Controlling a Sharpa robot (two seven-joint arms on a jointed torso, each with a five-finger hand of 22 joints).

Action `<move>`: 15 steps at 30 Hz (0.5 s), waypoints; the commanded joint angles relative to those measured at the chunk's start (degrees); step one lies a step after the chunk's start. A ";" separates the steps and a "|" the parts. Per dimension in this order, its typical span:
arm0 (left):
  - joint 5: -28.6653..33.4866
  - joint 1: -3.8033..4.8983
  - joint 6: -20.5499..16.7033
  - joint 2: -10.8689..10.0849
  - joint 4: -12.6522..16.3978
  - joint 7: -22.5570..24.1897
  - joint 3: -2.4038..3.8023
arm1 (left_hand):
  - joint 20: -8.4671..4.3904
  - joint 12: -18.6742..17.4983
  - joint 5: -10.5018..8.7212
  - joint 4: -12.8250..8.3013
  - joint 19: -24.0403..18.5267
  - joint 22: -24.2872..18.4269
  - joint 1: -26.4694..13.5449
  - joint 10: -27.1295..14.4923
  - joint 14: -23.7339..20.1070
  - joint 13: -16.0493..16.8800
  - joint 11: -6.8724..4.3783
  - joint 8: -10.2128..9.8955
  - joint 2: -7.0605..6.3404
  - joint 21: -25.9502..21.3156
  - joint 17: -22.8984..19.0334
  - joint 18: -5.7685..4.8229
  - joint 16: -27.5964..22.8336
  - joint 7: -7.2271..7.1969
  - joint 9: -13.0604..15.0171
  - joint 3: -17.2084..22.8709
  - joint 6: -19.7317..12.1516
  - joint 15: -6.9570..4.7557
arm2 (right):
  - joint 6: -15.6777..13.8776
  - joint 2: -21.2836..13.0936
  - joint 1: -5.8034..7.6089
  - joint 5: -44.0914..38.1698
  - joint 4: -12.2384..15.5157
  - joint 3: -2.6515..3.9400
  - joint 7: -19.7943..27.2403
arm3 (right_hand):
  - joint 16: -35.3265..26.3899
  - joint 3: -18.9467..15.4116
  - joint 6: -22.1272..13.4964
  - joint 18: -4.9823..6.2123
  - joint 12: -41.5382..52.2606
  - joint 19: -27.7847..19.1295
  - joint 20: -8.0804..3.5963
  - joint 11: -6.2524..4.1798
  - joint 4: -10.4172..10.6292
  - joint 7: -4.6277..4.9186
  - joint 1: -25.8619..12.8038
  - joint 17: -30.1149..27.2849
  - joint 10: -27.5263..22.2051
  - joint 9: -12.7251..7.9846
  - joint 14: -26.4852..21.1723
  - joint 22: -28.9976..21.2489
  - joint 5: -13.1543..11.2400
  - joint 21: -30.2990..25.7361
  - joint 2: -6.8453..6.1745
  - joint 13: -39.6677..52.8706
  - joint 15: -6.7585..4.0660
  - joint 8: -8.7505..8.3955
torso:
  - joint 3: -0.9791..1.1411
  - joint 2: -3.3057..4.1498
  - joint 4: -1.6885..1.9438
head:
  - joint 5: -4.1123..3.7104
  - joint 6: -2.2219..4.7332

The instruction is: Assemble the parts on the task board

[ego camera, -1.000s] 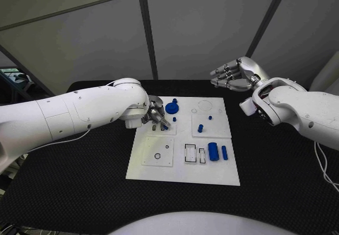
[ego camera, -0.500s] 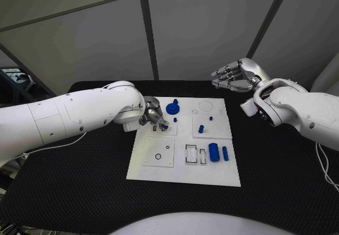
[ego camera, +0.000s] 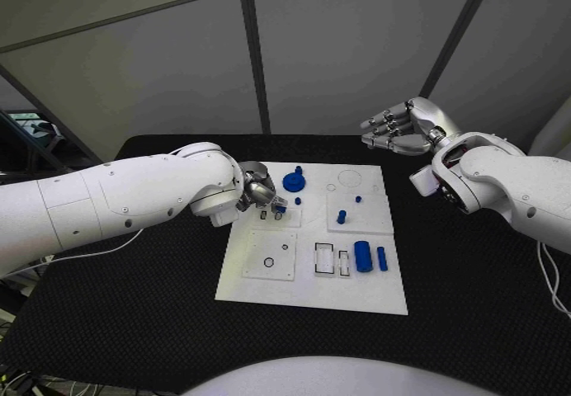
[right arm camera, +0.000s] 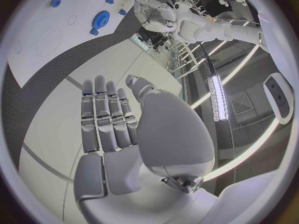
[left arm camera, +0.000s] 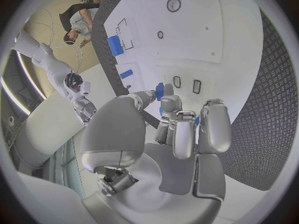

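Note:
The white task board lies in the middle of the black table. My left hand hovers low over its near-left upper plate and pinches a small blue part between thumb and fingertips, just beside two narrow slots. A blue gear stands close behind that hand. A thick blue cylinder, a thin blue bar and a short peg sit on the board's right half. My right hand is raised off the table at the back right, fingers extended, holding nothing.
A square plate with a small ring hole and rectangular outlines take up the board's near half. Black matting surrounds the board on all sides. The blue gear also appears far off in the right wrist view.
My left arm has shifted slightly while its hand stays over the same corner of the board with the blue part. The right hand has not moved.

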 commanded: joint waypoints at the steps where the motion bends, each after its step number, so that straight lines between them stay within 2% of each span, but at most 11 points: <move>1: -3.00 -0.12 -2.59 -0.15 0.47 0.37 -0.02 | -0.05 -0.07 0.38 -10.43 0.40 0.12 -0.61 0.73 5.06 -0.19 -0.59 0.37 -0.11 0.36 11.79 -1.47 0.19 0.12 0.19 10.69 -0.47 -0.35 | 0.39 -0.02 0.11 -0.14 -0.03 0.05 0.14 | -0.20 0.35 -0.31 0.22 -0.17 0.07 0.51 0.16 0.11 0.24 -0.54 -0.09 -0.44 -0.08 -0.10 -0.05 0.34 -0.36 0.17 -0.05 0.15 -0.24 | 0.03 -0.04 -0.07 | 0.14 -0.16; 8: -8.61 -0.80 -3.85 0.08 0.84 -0.04 -0.06 | -0.09 -0.14 0.82 -10.97 0.62 0.52 -1.16 0.76 5.07 -0.39 -0.65 0.74 -0.14 0.59 11.82 -1.54 0.23 0.07 0.47 11.18 -0.49 -0.40 | 0.42 0.04 0.11 -0.14 -0.13 0.05 0.14 | -0.20 0.35 -0.31 0.22 -0.17 0.07 0.51 0.16 0.11 0.24 -0.54 -0.09 -0.44 -0.08 -0.10 -0.05 0.34 -0.36 0.17 -0.05 0.15 -0.24 | 0.00 0.09 -0.16 | 0.52 -0.22; 15: -11.18 -1.32 -3.95 0.37 0.57 -0.42 -0.12 | -0.15 0.03 1.48 -11.50 0.89 1.00 -1.77 0.93 5.10 -0.37 -0.70 1.14 -0.14 0.88 11.87 -1.64 0.29 0.03 0.76 11.67 -0.58 -0.46 | 0.46 0.10 0.11 -0.15 -0.22 0.04 0.16 | -0.20 0.35 -0.31 0.22 -0.17 0.07 0.51 0.16 0.11 0.24 -0.54 -0.09 -0.44 -0.08 -0.10 -0.05 0.34 -0.36 0.17 -0.05 0.15 -0.24 | -0.06 0.13 -0.25 | 0.62 -0.25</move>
